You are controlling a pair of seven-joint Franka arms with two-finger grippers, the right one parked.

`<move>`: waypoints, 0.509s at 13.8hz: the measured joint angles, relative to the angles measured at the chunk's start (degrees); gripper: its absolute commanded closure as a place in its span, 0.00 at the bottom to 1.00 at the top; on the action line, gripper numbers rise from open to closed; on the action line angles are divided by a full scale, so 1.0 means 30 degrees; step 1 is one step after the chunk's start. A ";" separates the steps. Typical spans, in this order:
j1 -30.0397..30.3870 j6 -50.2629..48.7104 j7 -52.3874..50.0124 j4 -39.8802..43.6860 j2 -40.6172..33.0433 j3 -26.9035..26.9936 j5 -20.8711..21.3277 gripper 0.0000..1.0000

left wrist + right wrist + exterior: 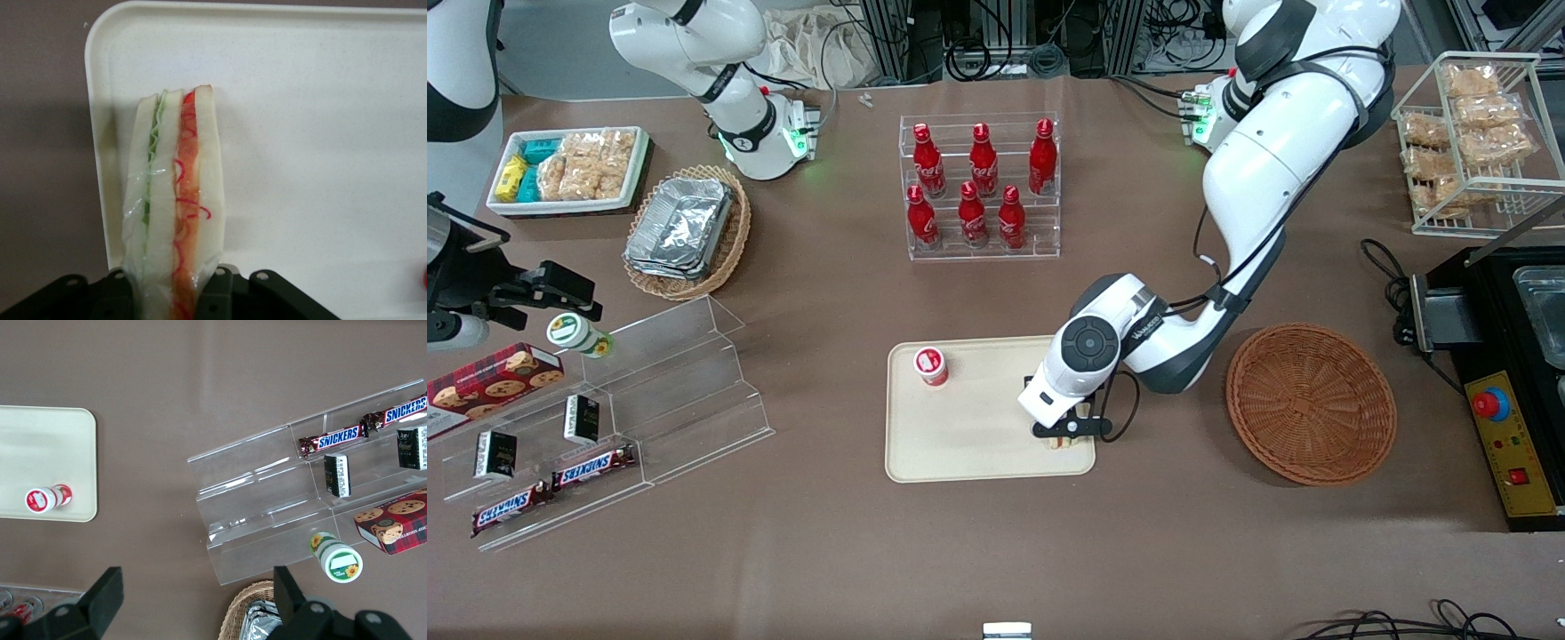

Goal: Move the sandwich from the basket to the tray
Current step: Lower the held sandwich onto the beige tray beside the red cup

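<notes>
Your gripper (1069, 433) is low over the tray (960, 444), near the corner closest to the basket (1312, 402), and its jaws are squeezed on the sandwich (175, 200). The sandwich stands on its thin edge close to the tray's rim (the basket looks bare now). It could tip over when you let go, because that edge is narrow. It could also land on the rim and slide off onto the table. The clear wrap might stick to a finger and get pulled up. The little red cup (930, 365) is well apart, so it is safe.
</notes>
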 measured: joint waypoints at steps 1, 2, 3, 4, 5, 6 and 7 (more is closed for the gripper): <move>0.0008 0.0014 -0.0133 0.0098 -0.0022 -0.0001 0.0000 0.00; 0.0029 0.0012 -0.0274 0.0269 -0.0108 0.0000 0.0000 0.00; 0.0058 -0.0016 -0.0360 0.0413 -0.0307 -0.0006 0.0000 0.00; 0.0088 -0.0162 -0.0417 0.0528 -0.0657 -0.0010 0.0000 0.00; 0.0104 -0.0528 -0.0461 0.0617 -0.1129 -0.0013 0.0000 0.00; 0.0105 -0.1094 -0.0510 0.0710 -0.1711 -0.0018 0.0000 0.00; 0.0106 -0.1831 -0.0552 0.0766 -0.2414 -0.0021 0.0000 0.00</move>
